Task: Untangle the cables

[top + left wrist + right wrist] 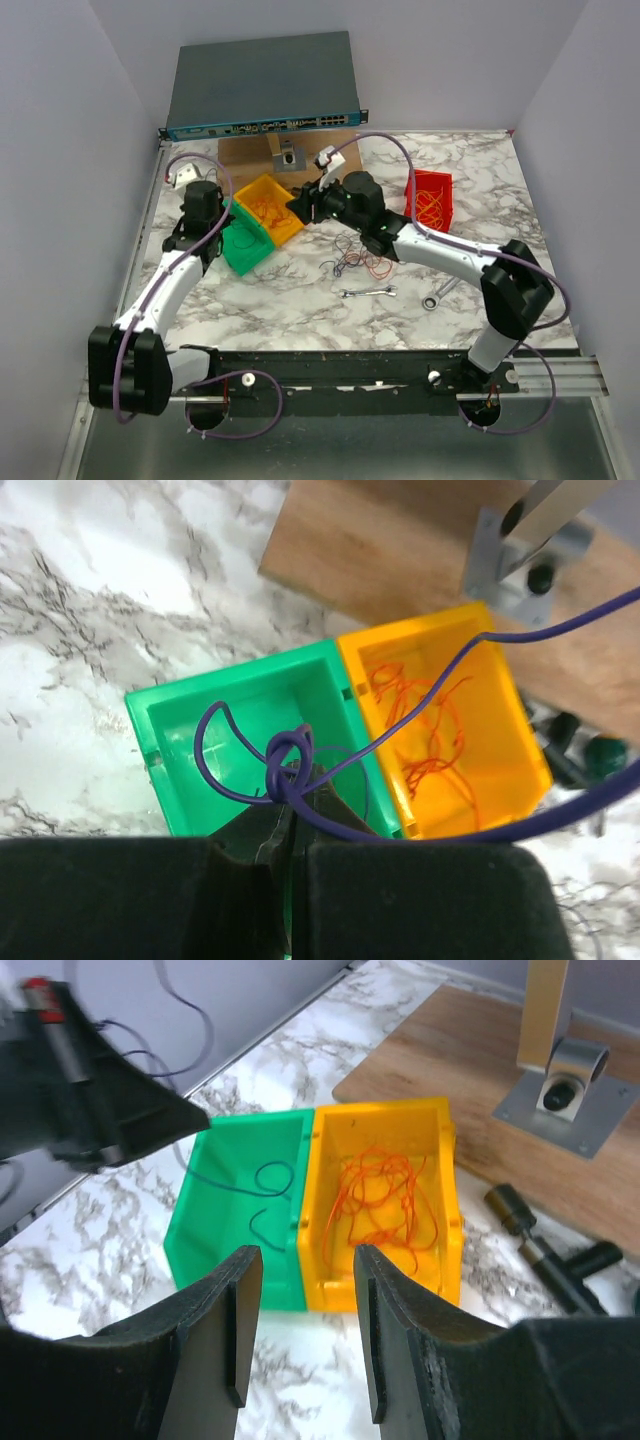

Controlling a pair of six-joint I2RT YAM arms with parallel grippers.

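The left hand [290,792] is pinched shut on a thin purple cable [283,752], right where the cable loops over itself at the fingertips. It looks light, limp and springy, so I would grip it beside that loop, not on it. Directly beneath is the green bin [150,730]. To the hand's right, the yellow bin [522,720] holds orange cables [425,730]. The right hand [303,1325], parted and empty, hovers above both bins.

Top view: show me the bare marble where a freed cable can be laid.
Free: the near strip between the green plastic bin and the silver wrench; also right of the red plastic bin. Crowded: around the loose tangled cables.
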